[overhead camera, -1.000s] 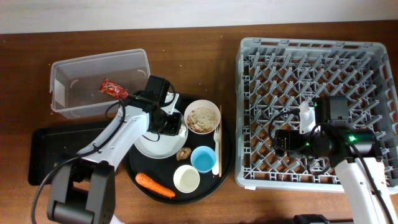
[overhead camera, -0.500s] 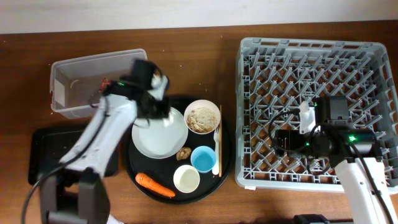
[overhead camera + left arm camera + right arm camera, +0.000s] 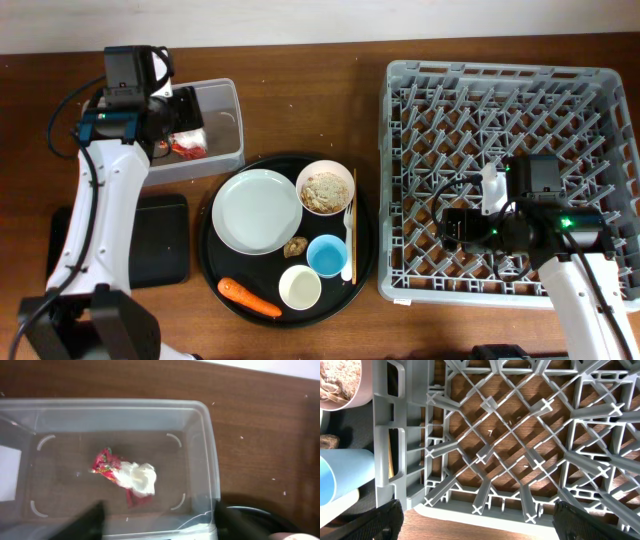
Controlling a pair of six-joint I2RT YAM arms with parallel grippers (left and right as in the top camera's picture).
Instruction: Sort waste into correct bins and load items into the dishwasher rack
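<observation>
Tissue now inside clear tub

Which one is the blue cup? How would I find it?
Look at the round black tray left of the big grey rack. Near its right edge, below the bowl of crumbs, stands the blue cup. Nothing else there is blue; the white cup sits beside it.

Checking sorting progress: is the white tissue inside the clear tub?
Yes, the crumpled white tissue lies against the red wrapper in the clear tub.
</observation>
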